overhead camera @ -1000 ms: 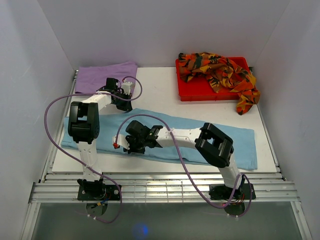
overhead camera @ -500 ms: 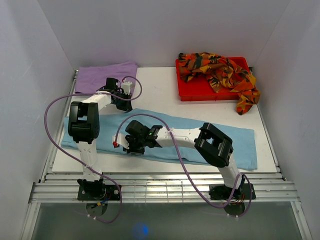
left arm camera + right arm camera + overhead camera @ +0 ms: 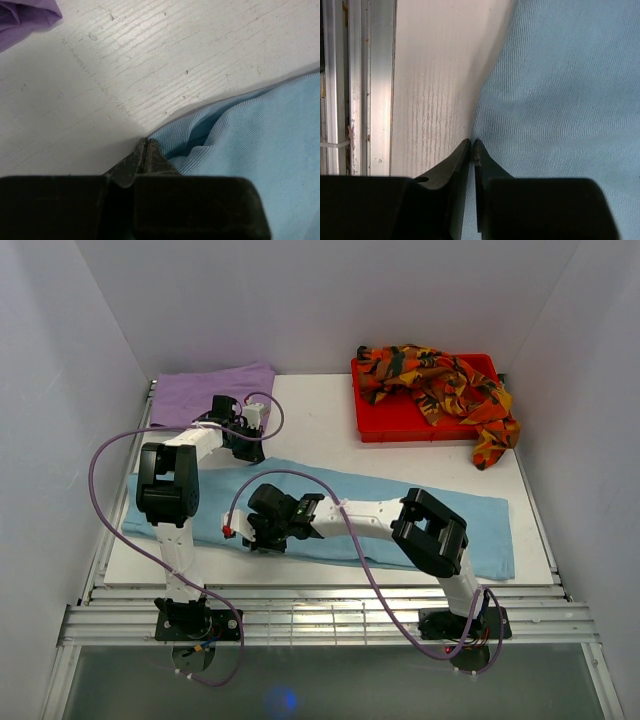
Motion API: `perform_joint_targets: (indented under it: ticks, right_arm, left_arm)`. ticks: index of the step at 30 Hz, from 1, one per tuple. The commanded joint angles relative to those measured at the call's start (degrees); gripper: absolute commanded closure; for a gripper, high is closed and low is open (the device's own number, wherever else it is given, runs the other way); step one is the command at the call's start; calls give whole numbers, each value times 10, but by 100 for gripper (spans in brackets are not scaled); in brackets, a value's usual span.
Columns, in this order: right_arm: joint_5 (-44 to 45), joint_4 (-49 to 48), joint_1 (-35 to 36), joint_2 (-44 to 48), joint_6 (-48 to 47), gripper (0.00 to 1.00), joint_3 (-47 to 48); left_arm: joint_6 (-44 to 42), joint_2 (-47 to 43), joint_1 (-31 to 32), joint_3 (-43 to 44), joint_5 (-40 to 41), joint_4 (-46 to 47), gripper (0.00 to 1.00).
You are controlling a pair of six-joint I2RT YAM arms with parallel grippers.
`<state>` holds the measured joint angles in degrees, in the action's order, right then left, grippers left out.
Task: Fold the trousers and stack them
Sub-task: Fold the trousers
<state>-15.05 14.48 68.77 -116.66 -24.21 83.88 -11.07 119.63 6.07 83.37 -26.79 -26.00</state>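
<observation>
The light blue trousers (image 3: 400,515) lie spread flat across the table from left to right. My left gripper (image 3: 245,448) is at their far edge; in the left wrist view it (image 3: 145,142) is shut on the bunched edge of the blue cloth (image 3: 260,135). My right gripper (image 3: 255,540) is at their near edge; in the right wrist view it (image 3: 472,142) is shut on the edge of the blue cloth (image 3: 560,90). The lilac trousers (image 3: 215,390) lie folded at the far left. The orange-red-black patterned trousers (image 3: 440,385) are heaped in a red tray (image 3: 400,428).
The red tray stands at the far right, with patterned cloth hanging over its right side. A corner of the lilac cloth (image 3: 25,15) shows in the left wrist view. Metal rails (image 3: 340,100) run along the table's near edge. White walls enclose the table.
My right gripper has shifted slightly at the near edge of the light blue trousers. The left arm has not moved.
</observation>
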Motion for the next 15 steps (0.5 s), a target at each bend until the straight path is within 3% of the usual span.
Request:
perform_joint_targets:
  ticks: [1,3,4,7,9,10,13,14,15]
  right_arm:
    - [-9,-15,9,17,15,84,16]
    - [0,-11,0,21,12,71,16]
    - [0,-9,-15,28,10,55,12]
    - [-9,11,-68,73,10,44,-7]
    - [-30,35,-102,128,10,43,-26]
    - [-39,45,-137,146,6,41,-45]
    - [-65,104,-204,219,2,40,-66]
    - [-70,121,-223,254,3,41,-84]
    - [-71,142,-243,277,7,41,-99]
  left_arm:
    - [-5,28,-6,4,42,-7,100]
    - [-5,30,-6,12,38,-12,100]
    - [-4,31,-5,15,36,-24,98]
    - [-1,26,-7,35,21,-45,83]
    - [10,4,-12,36,10,-44,76]
    - [16,-4,-14,41,0,-47,66]
    - [32,-39,-20,65,-15,-67,48]
    - [32,-50,-23,71,-19,-73,36]
    - [31,-62,-24,72,-18,-78,33]
